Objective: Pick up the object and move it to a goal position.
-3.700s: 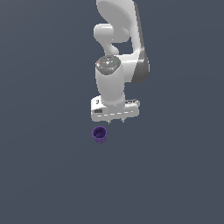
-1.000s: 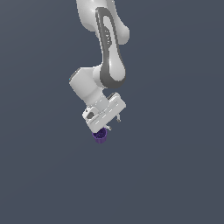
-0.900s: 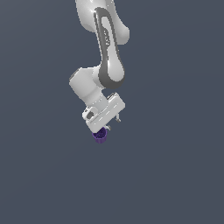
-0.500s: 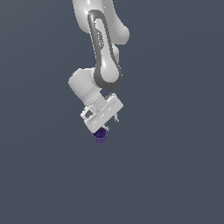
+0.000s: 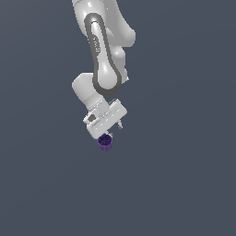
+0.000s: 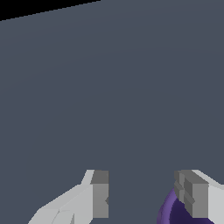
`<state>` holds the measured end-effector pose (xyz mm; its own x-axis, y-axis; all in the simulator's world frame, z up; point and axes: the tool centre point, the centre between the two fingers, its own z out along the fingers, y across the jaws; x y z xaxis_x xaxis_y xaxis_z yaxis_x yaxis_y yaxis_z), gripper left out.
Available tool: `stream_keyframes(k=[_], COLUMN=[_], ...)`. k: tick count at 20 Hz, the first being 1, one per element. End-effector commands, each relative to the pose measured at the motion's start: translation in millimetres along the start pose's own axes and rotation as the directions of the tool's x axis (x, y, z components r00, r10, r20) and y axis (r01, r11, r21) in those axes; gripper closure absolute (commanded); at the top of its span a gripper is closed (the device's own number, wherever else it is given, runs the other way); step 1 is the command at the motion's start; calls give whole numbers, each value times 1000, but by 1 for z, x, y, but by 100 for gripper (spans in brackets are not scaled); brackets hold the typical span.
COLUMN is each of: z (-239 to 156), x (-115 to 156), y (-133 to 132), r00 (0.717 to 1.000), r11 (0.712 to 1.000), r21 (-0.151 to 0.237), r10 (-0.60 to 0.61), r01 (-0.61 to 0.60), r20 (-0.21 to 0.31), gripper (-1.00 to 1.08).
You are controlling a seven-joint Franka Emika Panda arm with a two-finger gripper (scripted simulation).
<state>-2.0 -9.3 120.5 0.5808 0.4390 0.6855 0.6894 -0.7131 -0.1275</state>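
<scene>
One finger (image 6: 194,199) of my gripper (image 6: 146,197) is at the rim of the purple cup (image 6: 175,212), so the cup sits off-centre, toward that finger rather than midway between the two. The jaws stand apart, gripping nothing. From outside, the cup (image 5: 105,142) stands upright just beneath the claw (image 5: 111,130), hollow mouth upward.

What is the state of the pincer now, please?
Pincer: open, jaws wide apart; one finger at the purple cup, not clamping it.

The exterior view faces the arm (image 5: 103,60) from afar; the wrist view, seemingly tilted, looks past the gripper (image 6: 146,194).
</scene>
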Motion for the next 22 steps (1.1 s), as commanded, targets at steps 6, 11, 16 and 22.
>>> stream_keyframes(k=[6,11,16,22], z=[-3,-4,-6,-8], x=[-10,-18,-26,-33], y=[4,7,9,10], r00=[997,993,988,982], r11=[997,991,983,973], r21=[-48,-85,-122,-158], r10=[-63,-105,-145,-181], r01=[62,100,137,169], r20=[-37,-53,-61,-62], gripper=[-20,-20,-20,-20])
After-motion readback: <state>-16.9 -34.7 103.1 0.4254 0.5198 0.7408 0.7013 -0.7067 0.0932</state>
